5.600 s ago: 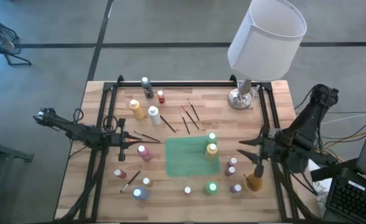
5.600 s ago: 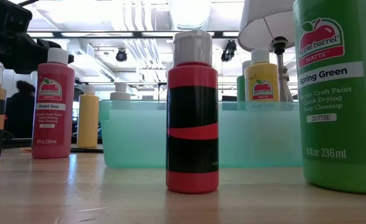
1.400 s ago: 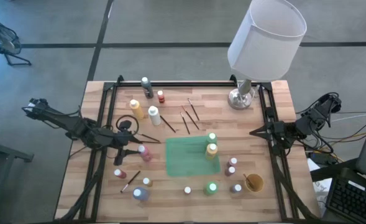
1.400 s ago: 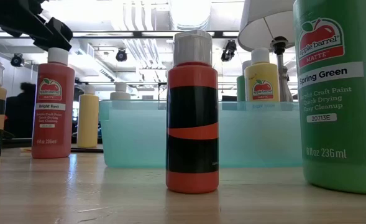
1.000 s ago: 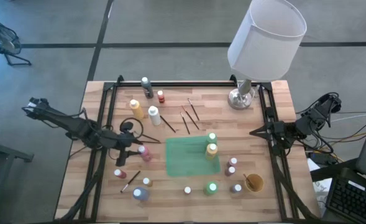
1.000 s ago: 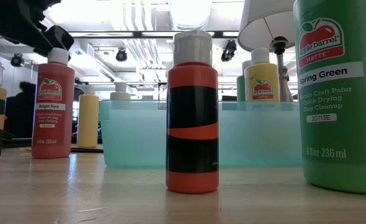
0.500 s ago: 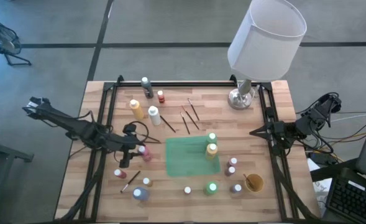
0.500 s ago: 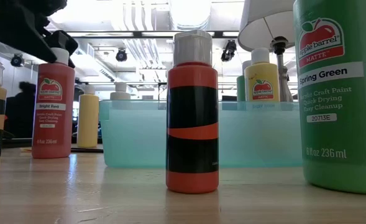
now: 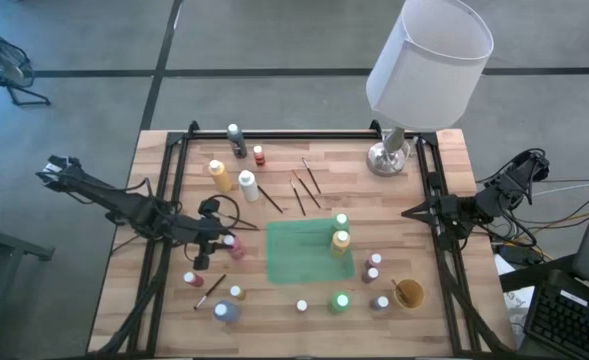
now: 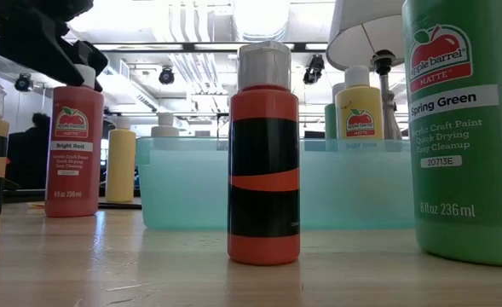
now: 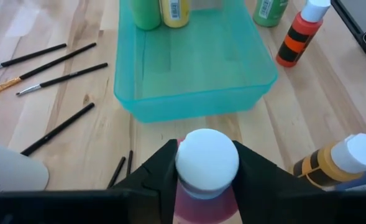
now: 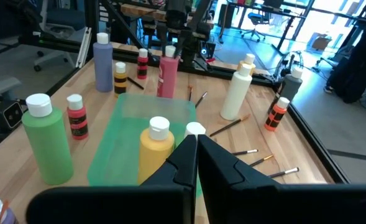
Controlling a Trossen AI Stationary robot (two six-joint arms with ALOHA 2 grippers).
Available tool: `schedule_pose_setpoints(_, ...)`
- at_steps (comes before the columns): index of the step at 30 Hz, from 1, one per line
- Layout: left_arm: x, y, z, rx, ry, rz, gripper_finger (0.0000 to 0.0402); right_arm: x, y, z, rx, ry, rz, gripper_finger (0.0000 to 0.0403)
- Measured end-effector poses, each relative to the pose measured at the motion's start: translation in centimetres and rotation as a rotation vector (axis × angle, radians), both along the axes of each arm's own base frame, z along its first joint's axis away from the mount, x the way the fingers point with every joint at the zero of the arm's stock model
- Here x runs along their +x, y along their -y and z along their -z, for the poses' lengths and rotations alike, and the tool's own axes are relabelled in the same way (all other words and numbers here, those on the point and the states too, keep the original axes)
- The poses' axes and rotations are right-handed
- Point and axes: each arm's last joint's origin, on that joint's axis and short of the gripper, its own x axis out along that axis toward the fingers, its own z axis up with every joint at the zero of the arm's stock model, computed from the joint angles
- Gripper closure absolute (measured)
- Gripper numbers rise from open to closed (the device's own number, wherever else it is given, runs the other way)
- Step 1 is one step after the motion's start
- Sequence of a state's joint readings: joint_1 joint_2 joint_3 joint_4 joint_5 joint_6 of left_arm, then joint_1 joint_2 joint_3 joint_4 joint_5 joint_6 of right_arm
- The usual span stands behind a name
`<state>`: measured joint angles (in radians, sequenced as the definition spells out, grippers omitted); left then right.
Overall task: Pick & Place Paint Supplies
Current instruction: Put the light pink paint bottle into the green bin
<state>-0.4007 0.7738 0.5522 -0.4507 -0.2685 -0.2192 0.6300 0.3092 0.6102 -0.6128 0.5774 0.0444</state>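
Gripping the white cap of the red bottle [image 11: 206, 180], the left gripper [image 11: 205, 163] is seen with a finger on each side; the bottle stands upright just beside the green tray [image 9: 309, 252], at its nine o'clock; the right gripper [image 12: 196, 155] is held shut at the table's [image 9: 284, 200] three o'clock edge, holding nothing.

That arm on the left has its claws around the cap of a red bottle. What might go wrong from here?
The left tool grips the red paint bottle only at its round white cap, so the bottle may swing or slip when lifted. An orange-and-black striped bottle stands close beside it and might get knocked. Two bottles already stand in the teal tray, so a careless drop may topple them.
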Motion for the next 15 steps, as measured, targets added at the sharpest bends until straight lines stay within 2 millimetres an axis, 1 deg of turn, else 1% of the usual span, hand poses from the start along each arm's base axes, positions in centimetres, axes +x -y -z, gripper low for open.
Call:
schedule_pose_setpoints(3, 0.0, 0.0, -0.3, -0.001, 0.008, -0.001, 0.0278, 0.0, 0.0, 0.0, 0.000, 0.000, 0.000, 0.0394)
schedule_pose_setpoints(5, 0.1, 0.0, -1.3, -0.004, 0.022, 0.000, 0.0278, 0.0, 0.0, 0.0, 0.000, 0.000, 0.000, 0.0394)
schedule_pose_setpoints(8, 0.2, 0.0, -3.6, -0.004, 0.081, -0.005, 0.0278, 0.0, 0.0, 0.0, 0.000, 0.000, 0.000, 0.0394)
schedule_pose_setpoints(12, 0.2, -0.1, -6.3, 0.043, 0.112, -0.002, 0.0278, 0.0, 0.0, 0.0, 0.000, 0.000, 0.000, 0.0394)
schedule_pose_setpoints(15, 0.5, 0.0, -8.7, 0.056, 0.183, 0.020, 0.0278, 0.0, 0.0, 0.0, 0.000, 0.000, 0.000, 0.0394)
